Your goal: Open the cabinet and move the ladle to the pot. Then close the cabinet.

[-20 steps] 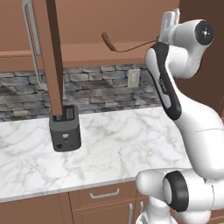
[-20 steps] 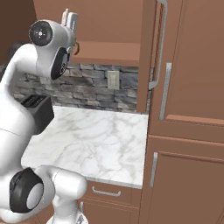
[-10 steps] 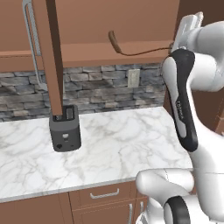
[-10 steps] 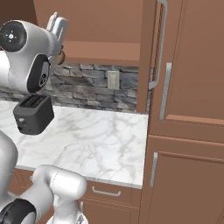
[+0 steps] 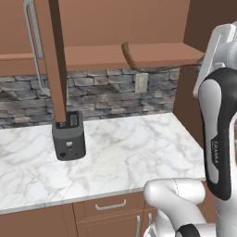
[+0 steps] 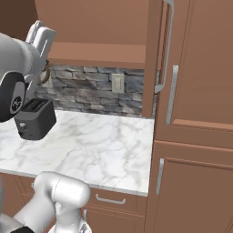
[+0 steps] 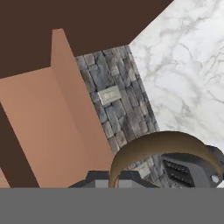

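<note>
Reading FRANKA up the arm (image 5: pixel 216 157), tool (image 7: pixel 114 180) shut, seemingly gripping ladle (image 7: pixel 164 144), cabinet (image 5: pixel 52 60) open.

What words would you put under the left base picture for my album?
Open cabinet door above a dark toaster on the marble counter, white arm at right.

**A home kitchen**

A white marble counter (image 5: pixel 139 152) runs below brown wooden wall cabinets (image 5: pixel 115 23), backed by a grey stone backsplash (image 5: pixel 106 92) with a wall outlet (image 5: pixel 141 82). A dark toaster (image 5: pixel 69 136) stands on the counter, drawers (image 5: pixel 109 206) sit beneath, and tall cupboard doors (image 6: pixel 200 91) rise to the right.
</note>
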